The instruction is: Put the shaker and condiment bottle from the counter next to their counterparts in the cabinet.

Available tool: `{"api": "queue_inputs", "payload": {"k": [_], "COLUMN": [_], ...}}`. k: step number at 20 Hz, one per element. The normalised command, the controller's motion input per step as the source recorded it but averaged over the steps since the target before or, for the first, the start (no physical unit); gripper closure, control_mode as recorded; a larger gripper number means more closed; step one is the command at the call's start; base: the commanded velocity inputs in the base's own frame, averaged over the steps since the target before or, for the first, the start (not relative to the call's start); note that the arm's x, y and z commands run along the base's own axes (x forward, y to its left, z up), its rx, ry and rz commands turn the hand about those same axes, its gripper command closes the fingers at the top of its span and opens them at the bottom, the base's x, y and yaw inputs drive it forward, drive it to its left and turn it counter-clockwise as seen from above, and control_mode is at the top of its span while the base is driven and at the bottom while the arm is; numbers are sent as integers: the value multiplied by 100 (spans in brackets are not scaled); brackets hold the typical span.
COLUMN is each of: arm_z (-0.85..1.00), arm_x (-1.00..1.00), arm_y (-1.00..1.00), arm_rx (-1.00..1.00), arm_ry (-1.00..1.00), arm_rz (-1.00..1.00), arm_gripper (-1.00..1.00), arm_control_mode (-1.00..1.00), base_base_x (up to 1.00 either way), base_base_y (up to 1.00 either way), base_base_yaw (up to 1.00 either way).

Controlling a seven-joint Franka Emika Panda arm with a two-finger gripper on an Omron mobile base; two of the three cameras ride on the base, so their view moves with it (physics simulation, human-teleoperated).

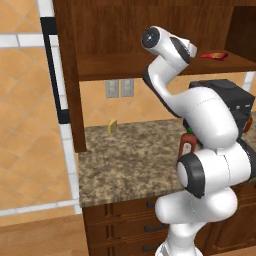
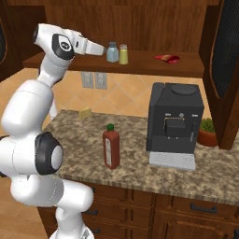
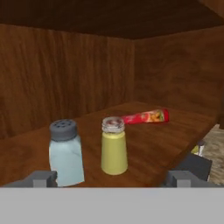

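Dark wooden cabinet (image 2: 140, 70) fills the upper frame; on its shelf the gripper (image 3: 111, 178) stands apart around nothing, the blue shaker (image 2: 112, 52) close to the yellow-green shaker (image 2: 123, 54). Lower centre on the granite surface (image 2: 140, 163), the tall condiment bottle (image 2: 111, 149) looks rigid, light, tippy; grasp mid-body.

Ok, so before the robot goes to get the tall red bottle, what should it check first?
1. Blue shaker standing upright on the cabinet shelf: ok.
2. Blue shaker right beside the yellow-green shaker: ok.
3. Gripper open, fingers apart on either side of the shakers and holding nothing: ok.
4. Fingers clear of the blue shaker before pulling back: cannot tell, one fingertip sits very close to it.
5. Tall red bottle upright on the counter, waiting: ok.
6. Space on the shelf beside the flat red bottle: ok.
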Motion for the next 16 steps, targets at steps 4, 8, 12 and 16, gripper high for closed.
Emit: {"api": "queue_inputs", "payload": {"k": [4,8,12,16], "arm_z": [0,-3,-18,-35], "arm_x": [-45,-80,-90,-66], "arm_y": [3,12,8,3], "arm_rx": [0,0,0,0], "arm_ry": [-8,-1,0,4], "arm_rz": [-2,-5,-9,-9], "arm_gripper": [-100,-100,-100,-100], "arm_control_mode": [-100,-100,-100,-100], "base_base_x": [0,0,0,0], "base_base_y": [0,0,0,0], "base_base_yaw": [0,0,0,0]}}
